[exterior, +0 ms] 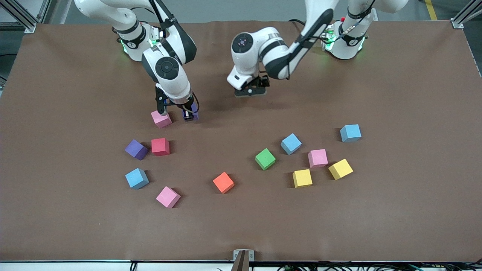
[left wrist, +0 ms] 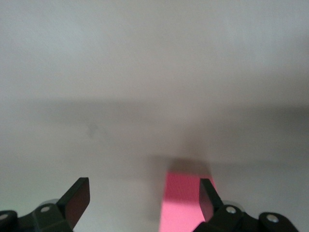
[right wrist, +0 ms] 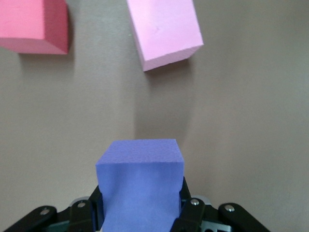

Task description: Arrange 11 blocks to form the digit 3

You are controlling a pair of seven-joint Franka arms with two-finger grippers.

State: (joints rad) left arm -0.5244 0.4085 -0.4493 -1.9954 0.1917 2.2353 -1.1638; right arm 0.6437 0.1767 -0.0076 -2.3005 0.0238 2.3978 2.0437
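At about eleven o'clock on the table in the front view, the right gripper [exterior: 190, 113] has its jaws closed on a purple cube [right wrist: 140, 183]. It carries the cube low, just beside a pink cube [exterior: 161, 119], probably so the two can sit side by side as the start of a bar. Toward twelve o'clock, the left gripper [left wrist: 142, 198] has its jaws spread wide and holds nothing. A red cube [left wrist: 183, 203] lies on the table between its fingers, close to one of them. From eight o'clock round to four o'clock the remaining cubes [exterior: 265, 159] lie loose and apart. No digit 3 is formed yet.
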